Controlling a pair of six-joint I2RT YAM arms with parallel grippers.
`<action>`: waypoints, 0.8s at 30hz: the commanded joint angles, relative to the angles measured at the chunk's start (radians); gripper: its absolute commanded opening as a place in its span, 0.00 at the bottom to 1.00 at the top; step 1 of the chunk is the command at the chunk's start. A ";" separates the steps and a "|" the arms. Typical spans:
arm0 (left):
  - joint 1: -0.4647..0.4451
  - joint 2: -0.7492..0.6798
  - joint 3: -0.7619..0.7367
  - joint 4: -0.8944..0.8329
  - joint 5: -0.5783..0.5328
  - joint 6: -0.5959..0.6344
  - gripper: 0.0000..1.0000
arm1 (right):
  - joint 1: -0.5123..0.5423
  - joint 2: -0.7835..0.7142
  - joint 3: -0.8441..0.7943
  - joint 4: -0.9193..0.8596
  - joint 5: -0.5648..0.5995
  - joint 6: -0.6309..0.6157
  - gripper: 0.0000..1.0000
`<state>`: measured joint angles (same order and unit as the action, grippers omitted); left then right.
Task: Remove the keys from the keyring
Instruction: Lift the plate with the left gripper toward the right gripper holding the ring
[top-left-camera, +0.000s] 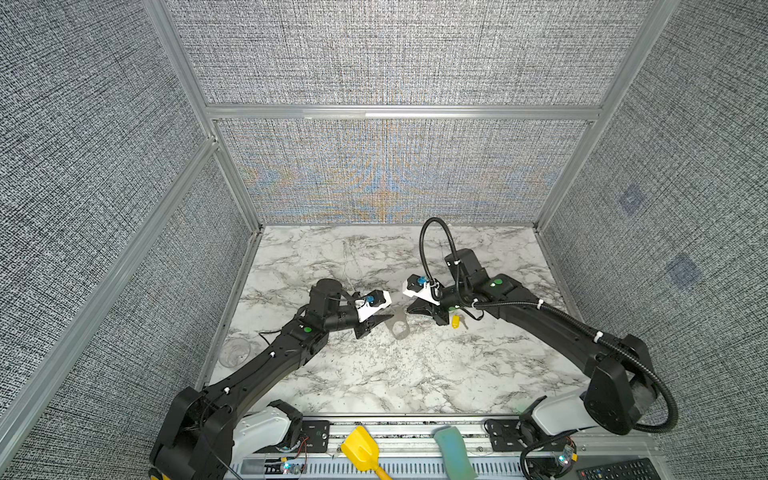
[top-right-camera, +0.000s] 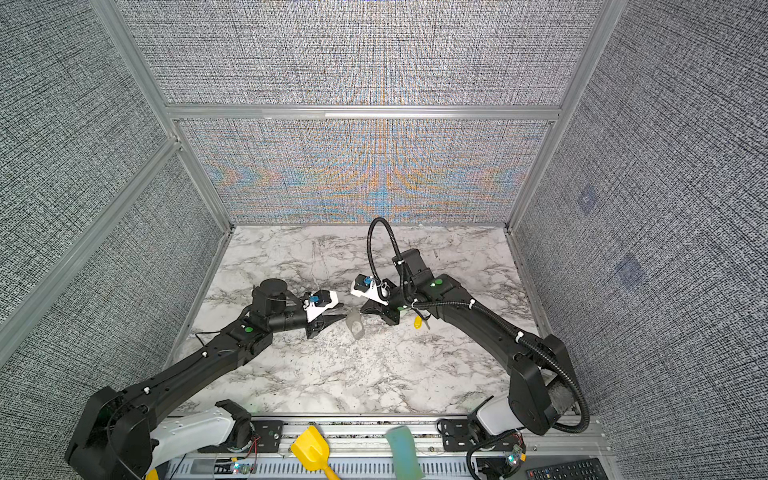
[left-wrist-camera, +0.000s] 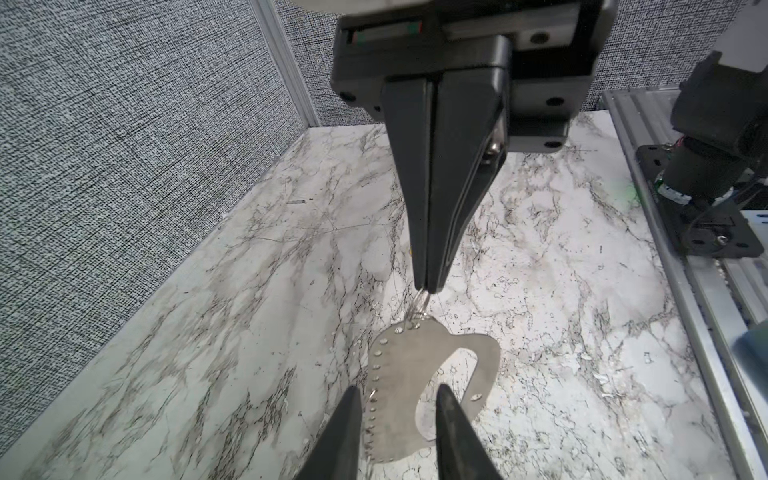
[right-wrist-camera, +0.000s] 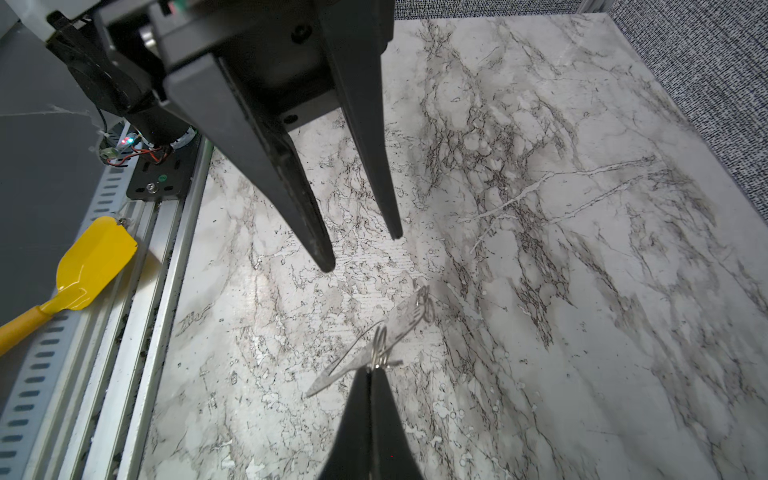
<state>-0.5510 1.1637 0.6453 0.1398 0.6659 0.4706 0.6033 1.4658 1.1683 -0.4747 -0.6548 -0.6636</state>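
Jaws of my right gripper (left-wrist-camera: 428, 286) clenched on the wire loop (left-wrist-camera: 419, 303); keyring (left-wrist-camera: 411, 374) dangles from it over the table (left-wrist-camera: 208, 332). Left gripper (left-wrist-camera: 398, 388) gapes astride it: I should bite flat metal, clear of loops, before pulling.

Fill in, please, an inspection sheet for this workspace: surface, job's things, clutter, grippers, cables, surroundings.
Surface: marble-pattern table, fine scratches.
Job's things: keyring tilted, hanging from a small wire ring; yellow-tagged key apart from it, beside the right arm; teal-tagged key not seen.
Clutter: yellow scoop and teal block on the front rail; clear round item at the table's left edge.
Grippers: right gripper shut on the wire ring; left gripper open, near the keyring, not gripping it.
Cables: black hose arches over the right arm.
Surroundings: grey fabric walls, aluminium frame.
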 joint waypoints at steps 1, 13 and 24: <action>-0.010 0.019 0.014 0.019 0.024 0.013 0.32 | 0.002 0.004 0.018 -0.041 -0.021 -0.010 0.00; -0.044 0.069 0.029 0.092 0.021 0.005 0.29 | 0.001 0.025 0.065 -0.117 -0.037 -0.028 0.00; -0.074 0.098 0.038 0.120 0.027 0.003 0.24 | 0.003 0.024 0.075 -0.146 -0.041 -0.027 0.00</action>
<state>-0.6212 1.2575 0.6750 0.2325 0.6765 0.4770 0.6052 1.4937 1.2346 -0.6003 -0.6785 -0.6788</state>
